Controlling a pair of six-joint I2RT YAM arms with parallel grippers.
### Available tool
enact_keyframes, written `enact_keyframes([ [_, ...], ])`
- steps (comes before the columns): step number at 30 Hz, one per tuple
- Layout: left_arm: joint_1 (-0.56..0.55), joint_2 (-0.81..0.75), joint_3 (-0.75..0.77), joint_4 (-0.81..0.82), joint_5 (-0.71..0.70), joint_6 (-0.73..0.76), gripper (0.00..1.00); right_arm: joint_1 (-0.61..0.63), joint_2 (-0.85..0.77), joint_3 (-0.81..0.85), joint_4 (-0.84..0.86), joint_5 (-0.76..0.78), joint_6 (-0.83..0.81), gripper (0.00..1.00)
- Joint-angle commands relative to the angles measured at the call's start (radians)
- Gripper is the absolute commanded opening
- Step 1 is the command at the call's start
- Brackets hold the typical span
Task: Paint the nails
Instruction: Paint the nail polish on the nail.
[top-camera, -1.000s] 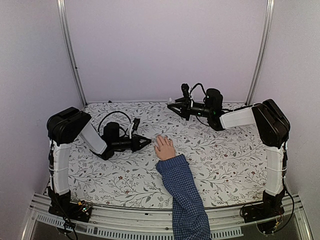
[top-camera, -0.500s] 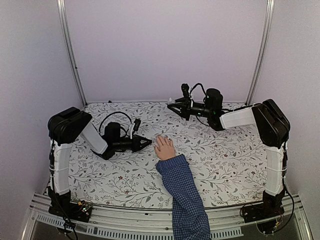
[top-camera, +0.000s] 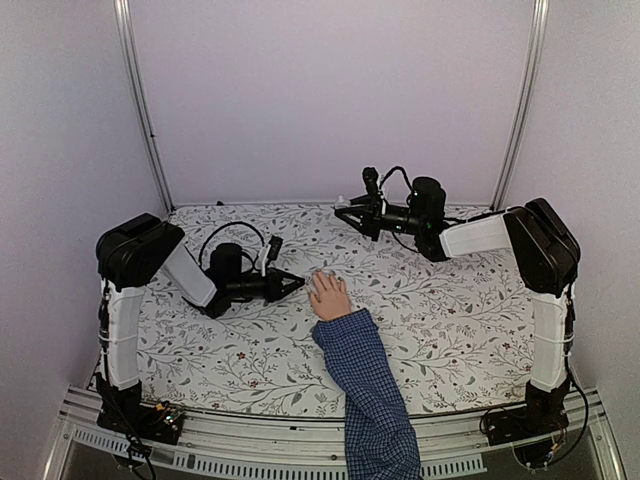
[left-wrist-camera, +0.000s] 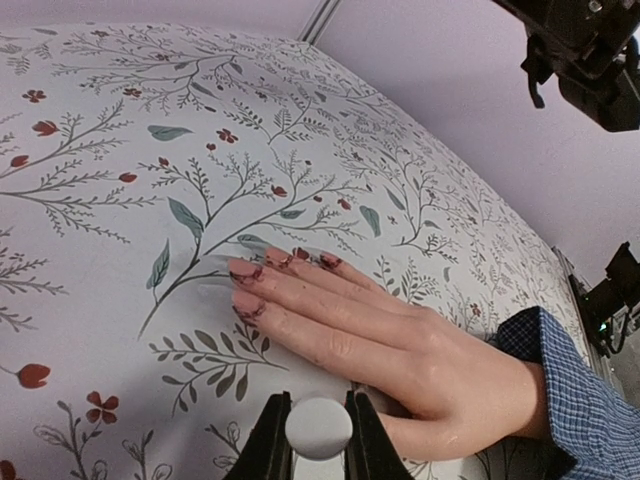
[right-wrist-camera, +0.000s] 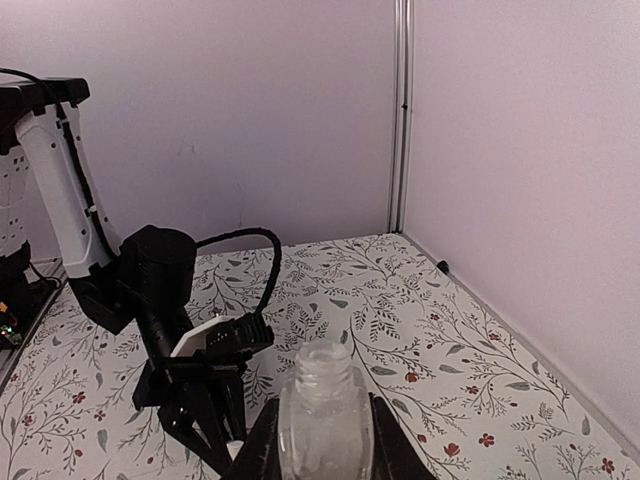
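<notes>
A pale hand (top-camera: 329, 296) in a blue checked sleeve (top-camera: 370, 390) lies flat, palm down, at mid table. In the left wrist view the nails (left-wrist-camera: 262, 268) at the tips of the hand (left-wrist-camera: 400, 340) carry patchy dark red paint. My left gripper (top-camera: 298, 284) sits low just left of the hand, shut on a round white brush cap (left-wrist-camera: 318, 428); the brush itself is hidden. My right gripper (top-camera: 340, 211) hovers above the far part of the table. It is shut on a small clear bottle (right-wrist-camera: 324, 410) that stands upright with its neck uncapped.
A floral cloth (top-camera: 450, 320) covers the table. Pale walls and two metal posts (top-camera: 140, 110) close in the back and sides. The left arm and its black cable (right-wrist-camera: 160, 290) show in the right wrist view. The right arm (left-wrist-camera: 590, 50) hangs above the far side.
My left gripper has edged slightly right, toward the hand's fingertips. The right arm and the hand have stayed where they were.
</notes>
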Motion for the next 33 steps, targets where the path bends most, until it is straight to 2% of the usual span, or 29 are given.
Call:
enact_keyframes([
  [1,-0.007,0.026,0.026,-0.013,-0.009,0.017,0.00,0.000,0.010,-0.006,-0.006,0.008,-0.012,0.00],
  [33,-0.003,0.050,0.049,-0.030,-0.025,0.017,0.00,0.000,0.012,-0.005,-0.011,0.013,-0.019,0.00],
])
